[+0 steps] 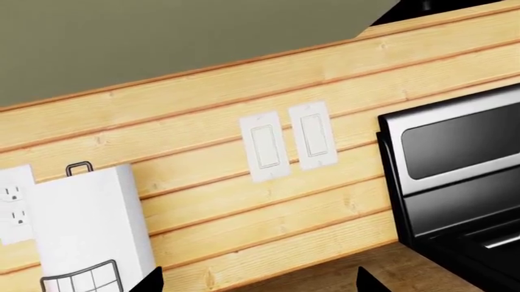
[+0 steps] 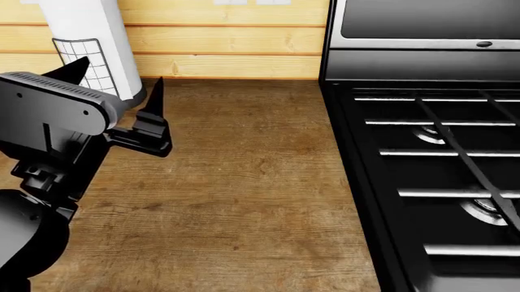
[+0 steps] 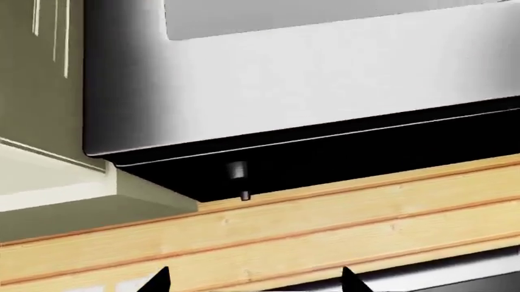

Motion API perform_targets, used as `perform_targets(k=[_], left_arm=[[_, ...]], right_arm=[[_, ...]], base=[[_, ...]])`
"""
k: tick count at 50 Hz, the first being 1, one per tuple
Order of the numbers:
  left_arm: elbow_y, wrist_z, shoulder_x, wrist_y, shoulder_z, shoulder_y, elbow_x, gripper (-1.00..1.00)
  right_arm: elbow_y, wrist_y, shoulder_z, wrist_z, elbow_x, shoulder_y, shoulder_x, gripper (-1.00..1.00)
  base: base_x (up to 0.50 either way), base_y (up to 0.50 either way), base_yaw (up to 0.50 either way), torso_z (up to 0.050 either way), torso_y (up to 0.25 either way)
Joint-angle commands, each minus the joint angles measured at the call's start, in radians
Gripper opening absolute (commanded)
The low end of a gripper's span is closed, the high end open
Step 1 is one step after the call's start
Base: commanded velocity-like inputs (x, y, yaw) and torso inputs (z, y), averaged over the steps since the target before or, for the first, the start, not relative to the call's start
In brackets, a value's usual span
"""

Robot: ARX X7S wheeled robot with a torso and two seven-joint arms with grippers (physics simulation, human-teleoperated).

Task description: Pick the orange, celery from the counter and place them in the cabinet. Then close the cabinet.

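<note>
Counter (image 2: 243, 201): brown wood-grain top, lying under the head camera and running back to a pale plank wall (image 2: 228, 42). The orange and the celery are not showing in any view.

Left gripper (image 2: 118, 88): hovering above the counter's left part, fingers spread apart and holding nothing; its two dark fingertips (image 1: 154, 281) are showing at the edge of the left wrist view.

Right gripper (image 3: 252, 281): only two dark tips are appearing in the right wrist view, standing apart with nothing between them.

Paper towel roll (image 2: 89, 36): white, standing upright in a wire holder against the wall, just behind the left gripper.

Stove (image 2: 439, 170): black gas range with grates, adjoining the counter's right side.

Wall fittings: two white light switches (image 1: 288, 143) and an outlet (image 1: 12, 204).

Overhead appliance (image 3: 309, 79): steel-faced, hanging above the plank wall.
</note>
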Motion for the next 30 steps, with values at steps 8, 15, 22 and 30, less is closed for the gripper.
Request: perform_targets(k=[8, 15, 22, 30], left_arm=[[-0.002, -0.003, -0.005, 0.008, 0.006, 0.001, 0.004, 1.00], [-0.004, -0.002, -0.008, 0.012, 0.004, 0.002, 0.002, 1.00], [-0.001, -0.006, -0.009, 0.009, 0.005, 0.000, -0.002, 1.00], [-0.007, -0.003, -0.008, 0.020, 0.014, 0.005, 0.006, 1.00]], right_arm=[[0.094, 0.204, 0.074, -0.014, 0.039, 0.251, -0.145, 1.00], [0.134, 0.245, 0.085, 0.006, 0.015, 0.316, -0.188, 1.00], [0.177, 0.279, 0.097, 0.007, 0.001, 0.381, -0.232, 1.00], [0.218, 0.310, 0.110, -0.015, -0.007, 0.456, -0.291, 1.00]], base=[[0.00, 0.00, 0.00, 0.000, 0.000], [0.00, 0.00, 0.00, 0.000, 0.000], [0.00, 0.00, 0.00, 0.000, 0.000], [0.00, 0.00, 0.00, 0.000, 0.000]])
